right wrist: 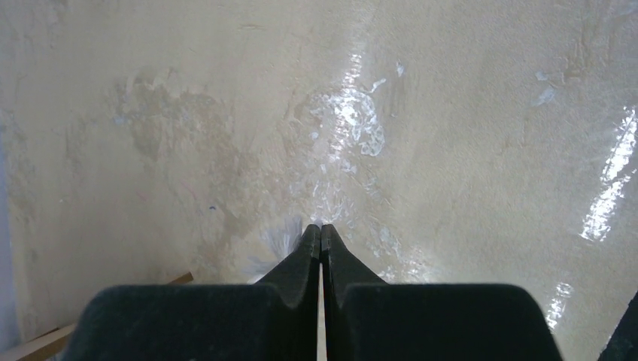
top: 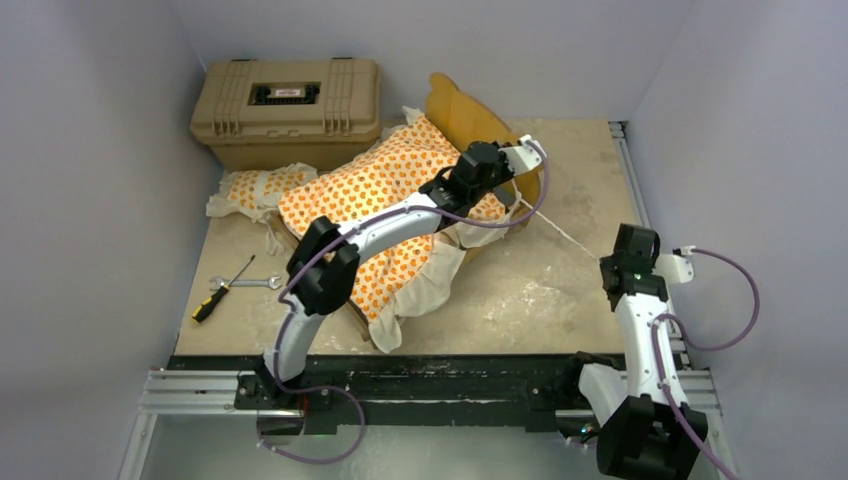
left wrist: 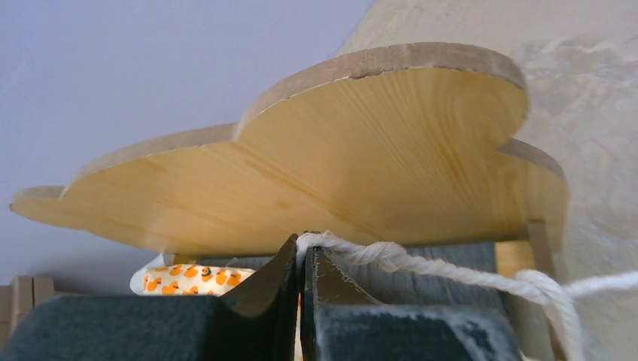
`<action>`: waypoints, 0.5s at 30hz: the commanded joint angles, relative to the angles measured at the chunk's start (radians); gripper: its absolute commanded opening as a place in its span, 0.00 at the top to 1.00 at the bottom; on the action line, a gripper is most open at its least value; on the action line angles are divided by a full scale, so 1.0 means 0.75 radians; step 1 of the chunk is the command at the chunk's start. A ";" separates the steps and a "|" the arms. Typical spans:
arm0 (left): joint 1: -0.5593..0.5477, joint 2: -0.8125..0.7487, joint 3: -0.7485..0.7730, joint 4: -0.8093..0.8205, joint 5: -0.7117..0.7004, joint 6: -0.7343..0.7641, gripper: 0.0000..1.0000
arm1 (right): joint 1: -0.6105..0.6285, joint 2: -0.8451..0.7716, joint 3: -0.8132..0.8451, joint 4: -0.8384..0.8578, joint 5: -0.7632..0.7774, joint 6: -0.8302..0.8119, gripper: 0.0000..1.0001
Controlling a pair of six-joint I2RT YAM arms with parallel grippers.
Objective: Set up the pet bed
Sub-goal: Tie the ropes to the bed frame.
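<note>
The pet bed's light-wood frame lies tilted at the back middle, its scalloped headboard (top: 460,110) filling the left wrist view (left wrist: 338,150) above the grey base (left wrist: 444,259). The orange-patterned ruffled mattress cushion (top: 385,190) is draped unevenly over the frame. The small matching pillow (top: 262,187) lies to its left. My left gripper (top: 512,178) is over the bed's right end, shut (left wrist: 303,244) on a white string (left wrist: 451,271). The string (top: 560,228) runs straight to my right gripper (top: 606,268), which is shut (right wrist: 321,228) with the string's frayed end (right wrist: 280,242) beside its tips.
A tan plastic hard case (top: 288,105) stands at the back left. A black-and-yellow screwdriver (top: 222,290) and a wrench (top: 250,283) lie at the left front. A metal rail (top: 625,170) runs along the table's right edge.
</note>
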 commanded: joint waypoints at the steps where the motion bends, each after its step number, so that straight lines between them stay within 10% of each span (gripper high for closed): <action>1: 0.022 0.180 0.248 -0.016 -0.233 0.101 1.00 | -0.006 -0.044 -0.043 -0.094 0.067 0.010 1.00; 7: -0.033 0.156 0.264 -0.015 0.034 -0.032 0.90 | -0.006 -0.104 0.001 0.011 -0.093 -0.186 0.92; 15: -0.165 -0.137 0.040 0.040 0.034 0.044 0.31 | -0.002 -0.122 0.008 0.374 -0.664 -0.688 0.46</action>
